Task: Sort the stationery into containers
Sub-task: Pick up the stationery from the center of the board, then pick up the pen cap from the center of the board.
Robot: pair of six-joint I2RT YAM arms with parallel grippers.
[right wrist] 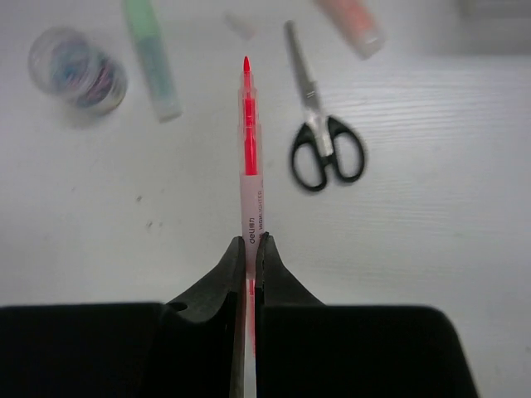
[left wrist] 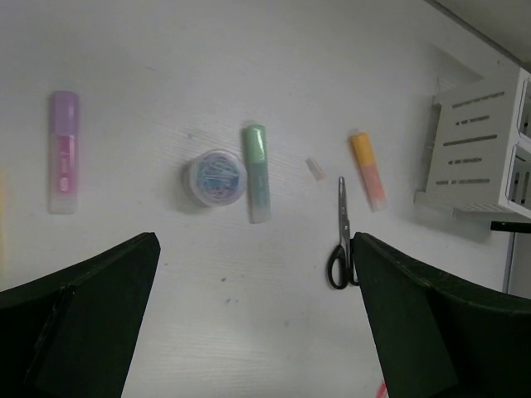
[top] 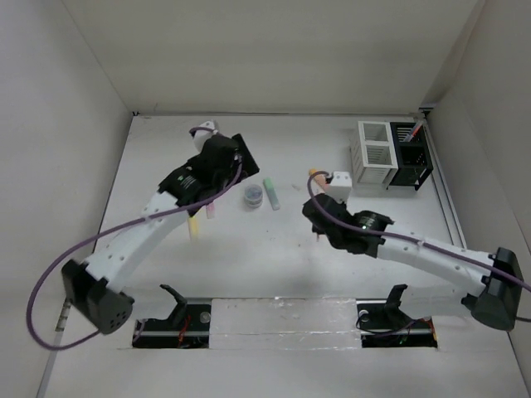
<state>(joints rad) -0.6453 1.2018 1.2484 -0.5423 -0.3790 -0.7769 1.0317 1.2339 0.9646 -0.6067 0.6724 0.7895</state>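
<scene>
The white surface (top: 274,257) carried everything, with the two arms reaching over it from the near edge. The left arm (top: 141,240) stretched to just left of the middle, and the right arm (top: 431,253) bent in toward the middle. At the far right stood the white organizer (top: 375,156) and, touching its right side, the black organizer (top: 412,157), from which a thin red pen (top: 412,131) stuck out at the top.

The left end effector (left wrist: 255,240) hung wide open above the surface and held nothing. The right end effector (right wrist: 250,242) was closed tight on the orange-red pen (right wrist: 248,141), gripping its pale barrel low down so that the red tip pointed straight away from the wrist. The pen was held clear of the surface.

The black-handled scissors (right wrist: 318,124) lay closed on the surface just beyond and right of the pen. The orange highlighter (left wrist: 367,170) lay beside the scissors, between them and the white organizer. The green highlighter (left wrist: 257,172) lay near the middle, the purple highlighter (left wrist: 64,151) well to its left, and the yellow highlighter (top: 193,224) under the left arm. The small round jar (left wrist: 216,177) sat just beside the green highlighter. A tiny whitish piece (left wrist: 314,168) lay between the green and orange highlighters
</scene>
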